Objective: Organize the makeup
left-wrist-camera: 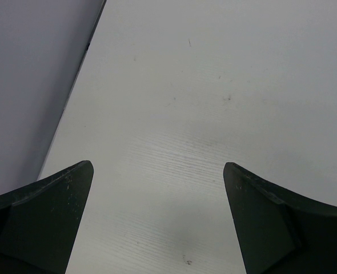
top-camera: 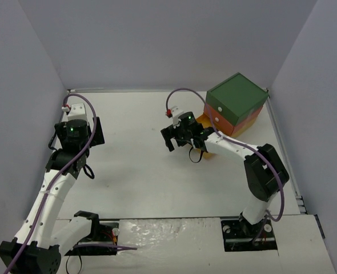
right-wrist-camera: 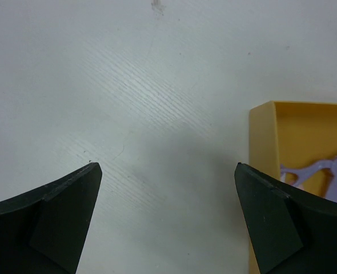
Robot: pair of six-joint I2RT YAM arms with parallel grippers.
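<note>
The work surface is a white table [top-camera: 140, 171] with a fine streaked grain and a few small dark scuffs. Plain grey walls [top-camera: 157, 40] close it in on the left, far and right sides.

A drawer chest [top-camera: 237, 94] stands in the far right corner. It has a green top with a red layer and a yellow layer below. Its yellow drawer [right-wrist-camera: 263, 142] is pulled out toward the middle of the table. From the top camera, the right arm [top-camera: 260, 171] reaches across this drawer and hides most of it. A purple cable loops along each arm.

The only makeup I can see is a lilac scissor-like tool [right-wrist-camera: 314, 169]. It lies flat inside the yellow drawer, near the drawer's front corner. It shows curved pale arms joined at a small metal pivot. The right finger hides part of it.

The right gripper [right-wrist-camera: 167, 166] hangs over bare table just beside the drawer's outer wall. Its fingers are spread wide and hold nothing.

The left gripper [left-wrist-camera: 157, 164] hangs over bare table near the left wall, well apart from the chest. Its fingers are also spread wide, with nothing between them.
</note>
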